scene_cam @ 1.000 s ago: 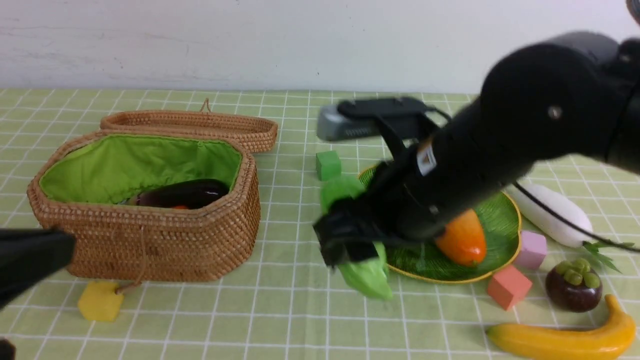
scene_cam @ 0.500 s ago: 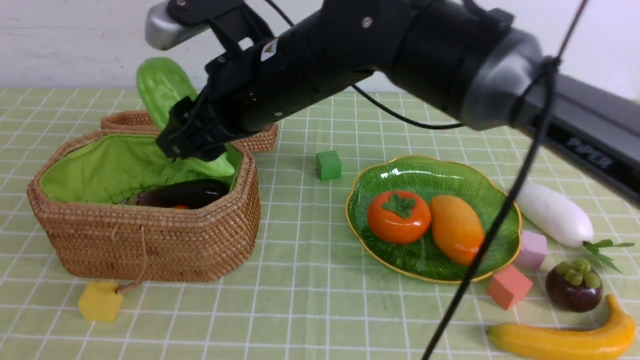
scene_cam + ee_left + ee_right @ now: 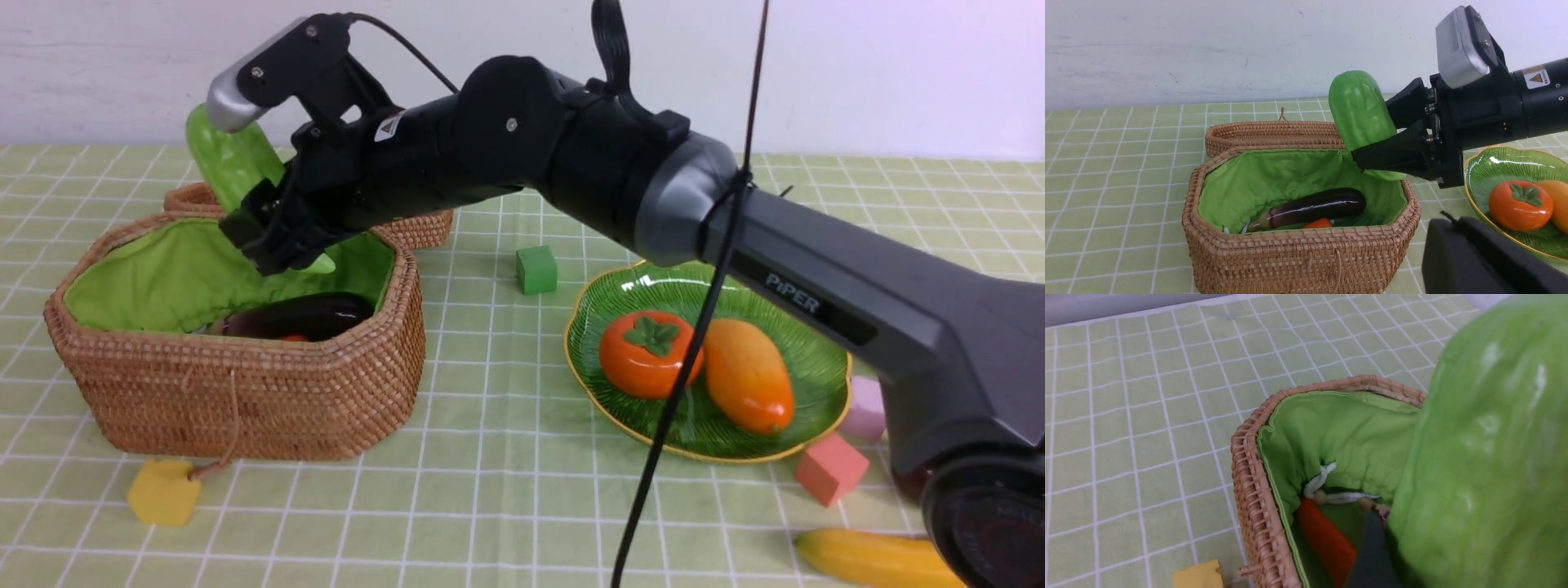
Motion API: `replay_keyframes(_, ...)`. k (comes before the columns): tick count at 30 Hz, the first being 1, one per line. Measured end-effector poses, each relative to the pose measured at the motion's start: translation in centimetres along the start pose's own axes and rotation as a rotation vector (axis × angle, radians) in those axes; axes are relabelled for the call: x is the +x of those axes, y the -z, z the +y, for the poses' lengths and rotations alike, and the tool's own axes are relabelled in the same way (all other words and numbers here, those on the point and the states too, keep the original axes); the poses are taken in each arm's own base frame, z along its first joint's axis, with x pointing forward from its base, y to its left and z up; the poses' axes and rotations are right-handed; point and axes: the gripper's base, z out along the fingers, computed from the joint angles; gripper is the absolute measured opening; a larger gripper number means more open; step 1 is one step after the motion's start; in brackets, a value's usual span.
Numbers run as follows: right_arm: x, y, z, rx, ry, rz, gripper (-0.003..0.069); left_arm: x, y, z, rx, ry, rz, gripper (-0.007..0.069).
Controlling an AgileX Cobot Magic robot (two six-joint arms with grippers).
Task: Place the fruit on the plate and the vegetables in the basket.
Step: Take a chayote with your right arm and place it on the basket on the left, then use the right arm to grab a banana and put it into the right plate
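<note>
Gourd sits clamped in the right gripper. The jaws stand fairly wide around its lower half, one finger on each side. We see this best in the left wrist view, where the gourd pokes up past the black fingers.

Key relation: the gourd hangs right over the open basket, at the end nearer the plate. Its long axis is steep. The top end leans up and back toward the lid, and the bottom tip dips just inside the green lining. The basket's long side runs left-right, so the gourd stands across it, not along it.

Below it the eggplant lies lengthwise on the basket floor, with a bit of carrot beside it. The right wrist view shows the carrot down in the lining too.

We judge that opening the jaws drops it tip-first onto the eggplant. It could end up propped on the rim.

Right arm pose: stretched long across the table to the robot's left side, passing above the plate, forearm sloping up to the wrist.

Left gripper is closed, with nothing seen in it, parked back from the basket's front. It's farther from the basket and idle.

Persimmon and mango are on the plate; the banana is on the cloth.
</note>
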Motion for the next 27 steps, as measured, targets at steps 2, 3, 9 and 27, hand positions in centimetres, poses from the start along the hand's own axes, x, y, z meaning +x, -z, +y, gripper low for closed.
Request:
replay_keyframes(2, 0.0, 0.0, -0.1, 0.006, 0.013, 0.003, 0.0524, 0.0, 0.0, -0.1, 0.006, 0.0, -0.005, -0.0013)
replay_keyframes(3, 0.0, 0.0, -0.1, 0.006, 0.013, 0.003, 0.0531, 0.0, 0.0, -0.1, 0.006, 0.0, -0.005, -0.0013)
replay_keyframes(9, 0.0, 0.7, 0.3, -0.025, 0.056, 0.069, 0.0675, -0.2, 0.0, -0.3, 0.029, 0.002, -0.025, -0.0013)
replay_keyframes(27, -4.7, 14.8, 2.4, 0.102, -0.168, 0.464, 0.0025, 0.2, 0.1, -1.9, 0.2, -0.007, 0.018, -0.0013)
